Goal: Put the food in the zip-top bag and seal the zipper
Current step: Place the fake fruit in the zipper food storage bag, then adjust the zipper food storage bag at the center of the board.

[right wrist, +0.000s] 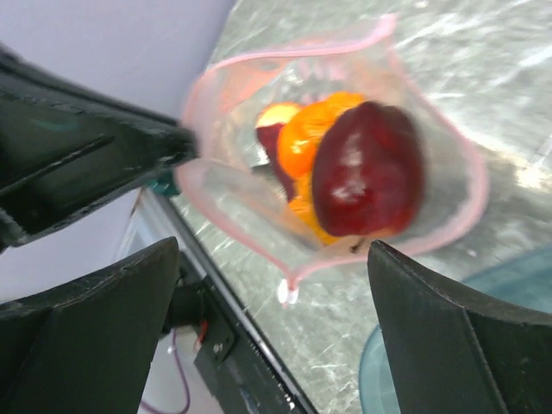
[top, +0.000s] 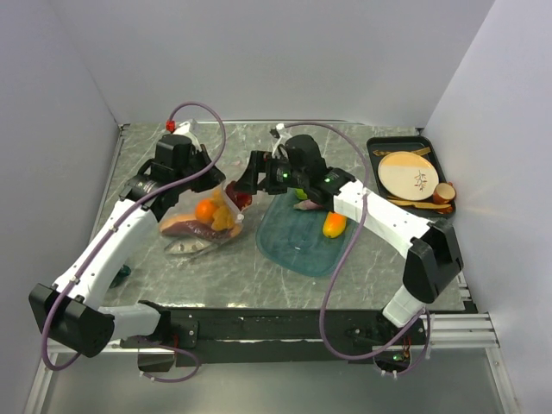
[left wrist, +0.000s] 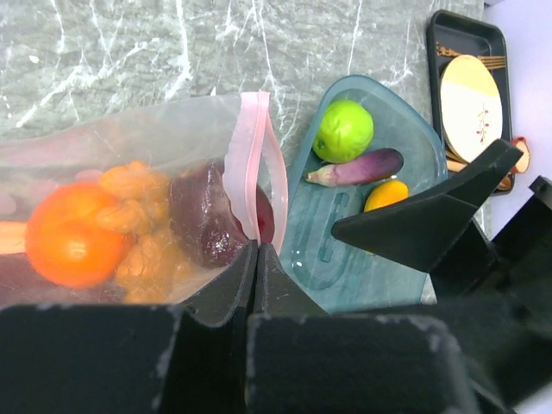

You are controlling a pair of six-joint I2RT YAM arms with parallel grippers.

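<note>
You've got one grey-green marbled table (top: pixel 259 276), walled on the left, far and right sides. Three things sit straight on it. The zip-top bag (top: pixel 203 226) is left of centre, its near end flat on the marble and its mouth end raised. The teal tray (top: pixel 297 246) is at centre, just right of the bag; can't tell if they touch. The black tray (top: pixel 373 143) is in the far right corner, well apart from both. There's a small dark teal bit (top: pixel 126 272) at near left, too hidden to identify.

Bright, soft light falls everywhere, shadows are faint, and the dark red apple (right wrist: pixel 366 172) looks blurry and shiny.
</note>
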